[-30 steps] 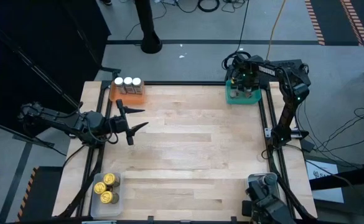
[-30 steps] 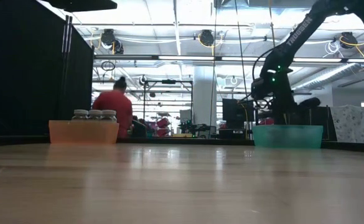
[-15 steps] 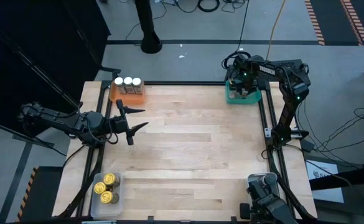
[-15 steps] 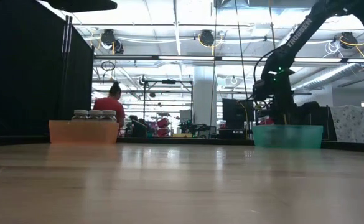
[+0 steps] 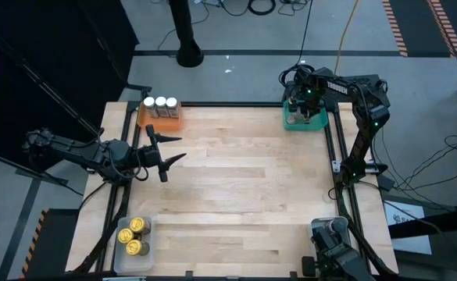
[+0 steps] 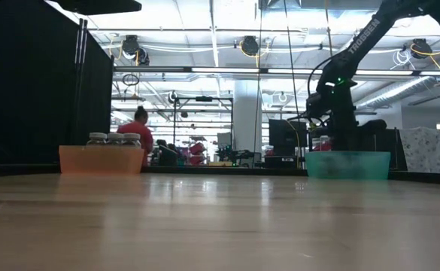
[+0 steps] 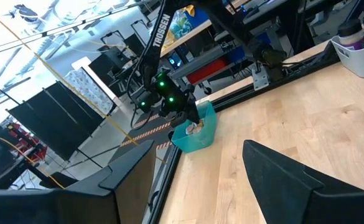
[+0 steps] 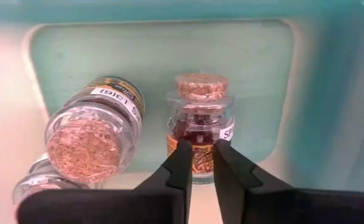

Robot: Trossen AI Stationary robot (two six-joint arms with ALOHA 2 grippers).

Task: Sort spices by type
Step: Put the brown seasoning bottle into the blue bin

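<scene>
Grey floor with cables; ceiling lights over a cluttered workshop

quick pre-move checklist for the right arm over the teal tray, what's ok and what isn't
1. Right pincer over the teal tray: ok.
2. Pincer clear of the jars: ok, nothing between its nearly shut fingers; the cork-topped jar sits just beyond the tips.
3. Jars in the tray upright: not all; the wider jar looks upright, one more shows only at the picture's edge.
4. Left pincer open, empty, away from the tray: ok.
5. White-topped jars in the orange tray, gold jars in the clear tray: ok.
</scene>
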